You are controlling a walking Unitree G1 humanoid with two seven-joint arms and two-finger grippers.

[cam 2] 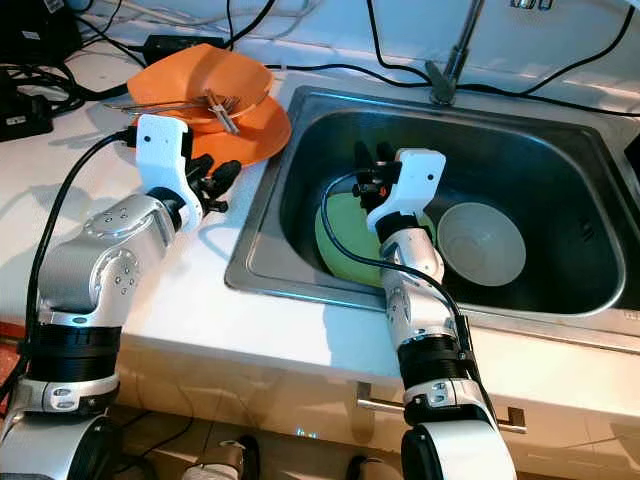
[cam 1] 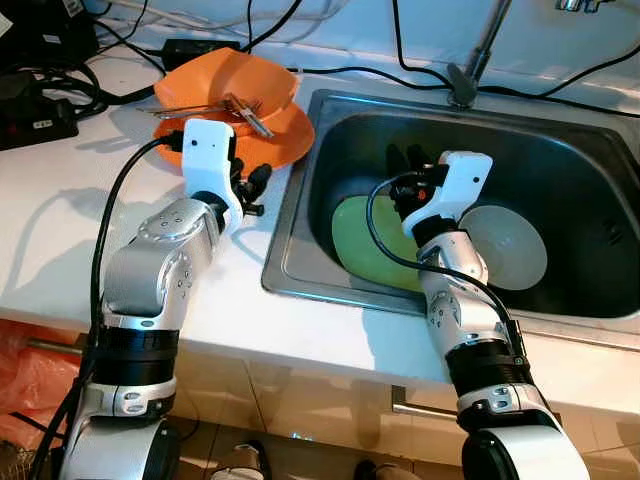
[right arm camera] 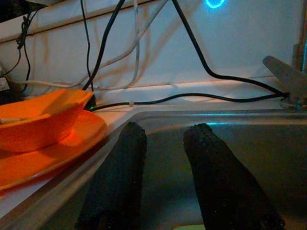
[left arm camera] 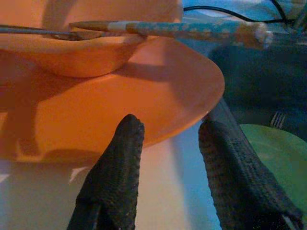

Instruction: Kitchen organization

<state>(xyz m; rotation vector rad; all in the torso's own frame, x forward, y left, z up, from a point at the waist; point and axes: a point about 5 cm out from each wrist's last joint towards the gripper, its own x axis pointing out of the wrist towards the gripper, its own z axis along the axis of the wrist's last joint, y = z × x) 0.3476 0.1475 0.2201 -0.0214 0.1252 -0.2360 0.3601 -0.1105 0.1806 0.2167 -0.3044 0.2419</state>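
Observation:
An orange bowl (cam 1: 232, 82) sits on an orange plate (cam 1: 282, 138) on the white counter, left of the sink (cam 1: 290, 232). Cutlery (cam 1: 248, 112) lies across the bowl, and a spotted handle (left arm camera: 192, 29) rests on its rim. My left gripper (cam 1: 254, 188) is open just in front of the plate's near edge, with nothing between its fingers (left arm camera: 117, 167). Inside the sink lie a green plate (cam 1: 362, 243) and a pale bowl (cam 1: 508, 246). My right gripper (cam 1: 406, 166) hangs open over the green plate, holding nothing.
The faucet (cam 1: 476, 58) rises at the back of the sink. Black cables (cam 1: 400, 60) run along the back of the counter, and a black power unit (cam 1: 30, 110) sits at far left. A drawer handle (cam 1: 420, 405) shows below the counter edge.

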